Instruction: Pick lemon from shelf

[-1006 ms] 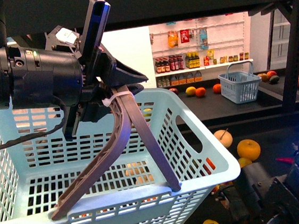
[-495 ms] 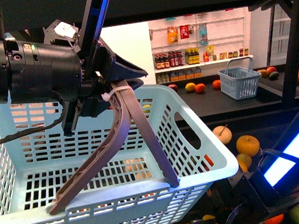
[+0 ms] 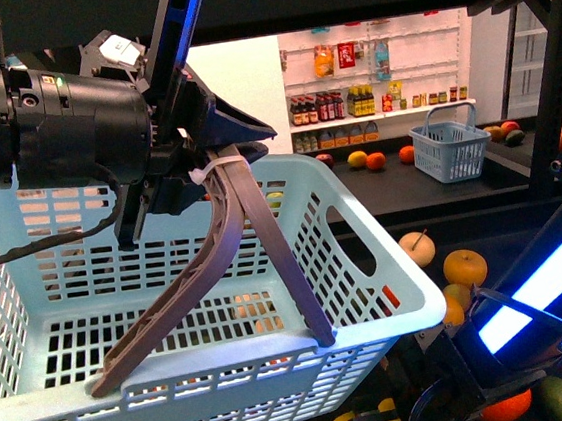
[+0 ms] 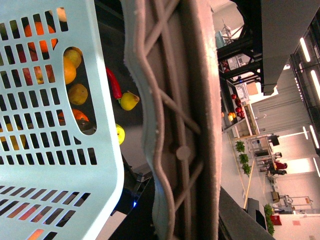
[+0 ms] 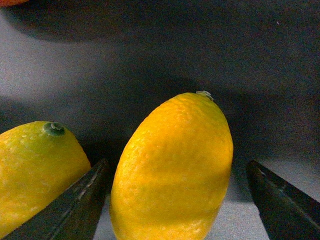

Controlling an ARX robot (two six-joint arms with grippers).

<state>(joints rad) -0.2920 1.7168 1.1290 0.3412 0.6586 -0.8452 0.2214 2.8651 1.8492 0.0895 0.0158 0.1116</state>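
Note:
A yellow lemon (image 5: 170, 150) lies on its side on the black shelf tray (image 5: 150, 55). My right gripper (image 5: 176, 172) is open around it, one finger (image 5: 80, 200) on each side, and neither is seen touching. A second lemon (image 5: 35, 170) lies just outside one finger. In the front view my right arm (image 3: 536, 294), with a blue-lit strip, reaches low among the fruit at the bottom right. My left gripper (image 3: 192, 175) is shut on the grey-brown basket handle (image 3: 207, 269) and holds up the pale blue basket (image 3: 367, 262). That handle (image 4: 180, 125) fills the left wrist view.
Oranges (image 3: 465, 268) and a pale round fruit (image 3: 417, 247) lie on the lower tier beside the basket. A small blue basket (image 3: 451, 152) stands on the upper tier (image 3: 401, 203). A black frame post (image 3: 548, 72) rises at the right. White wall shelves with bottles (image 3: 351, 115) are behind.
My right arm has come further into view from the lower right and reached in towards the fruit. The left gripper has kept its hold, and the basket has hardly shifted.

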